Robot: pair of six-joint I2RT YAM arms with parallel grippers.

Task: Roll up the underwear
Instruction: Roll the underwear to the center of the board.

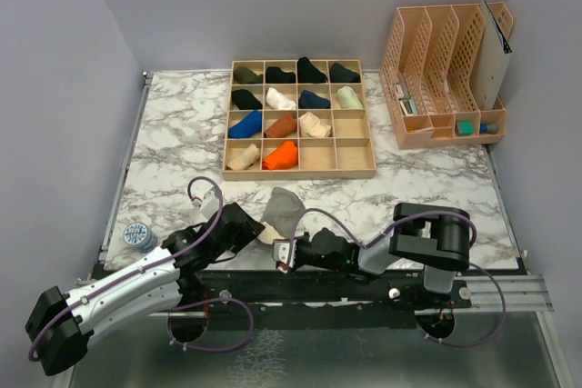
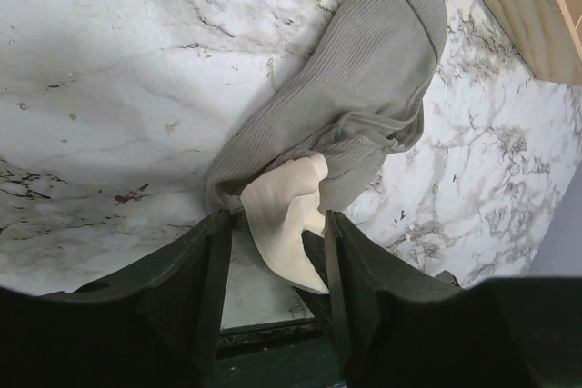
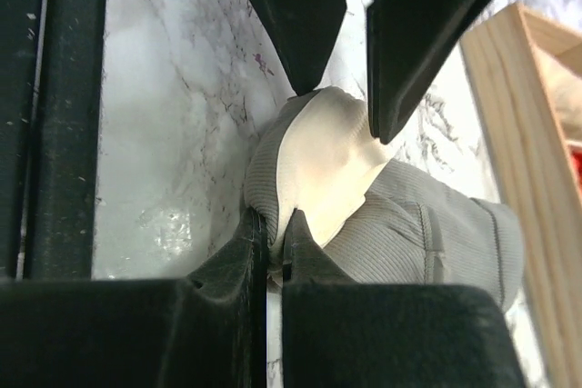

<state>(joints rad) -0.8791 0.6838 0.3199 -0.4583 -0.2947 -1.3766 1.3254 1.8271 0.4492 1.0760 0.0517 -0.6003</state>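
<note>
The underwear (image 1: pixel 282 208), grey with a cream band (image 2: pixel 284 211), is found on the table (image 1: pixel 173 134) just ahead of both grippers, loosely bunched and not yet rolled. The left gripper (image 2: pixel 273 261) is seen released: its 2 fingers (image 2: pixel 205 270) are spread to either side of the band, which lies between them unclamped. The right gripper (image 3: pixel 275 224) is clenched, and a thin fold at the band's edge appears to be pinched between its tips. The left fingers are seen just above it, so both tools are crowded onto the same end of the cloth. The grey body is trailed away beyond the left fingertips, toward the tray (image 1: pixel 300 174).

The step in hand is judged to be the start of the roll at the band end. It would be done well if the pinch is kept on the fold while the left jaws are set lower, over both layers, before any turning. The roll should be led away from the grippers along the grey body, with the cloth kept taut and flat so that no loose flap is left. Contact between the 2 sets of fingers should be avoided.
</note>
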